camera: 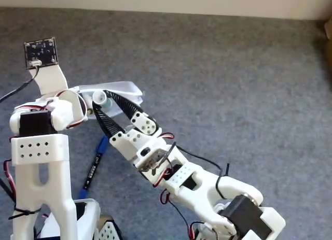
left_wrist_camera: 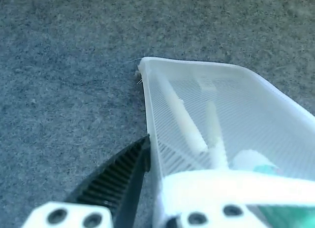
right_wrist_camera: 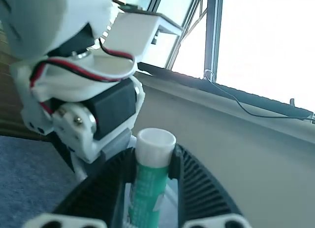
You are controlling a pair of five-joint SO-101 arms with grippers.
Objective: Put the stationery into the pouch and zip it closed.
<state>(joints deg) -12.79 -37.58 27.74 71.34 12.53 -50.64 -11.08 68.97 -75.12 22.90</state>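
Here, left of centre in the high view, the right end effector [camera: 101,103] is clamped on a green, white-capped glue stick [camera: 99,98], its lower end in the pouch's open mouth. The left end effector [left_wrist_camera: 155,164] pinches the edge of the pouch, one black finger outside and the other hidden behind the white rim. Two white sticks [left_wrist_camera: 184,122] lie inside. A pen [camera: 93,167] lies on the grey desk [camera: 233,69] at lower left.
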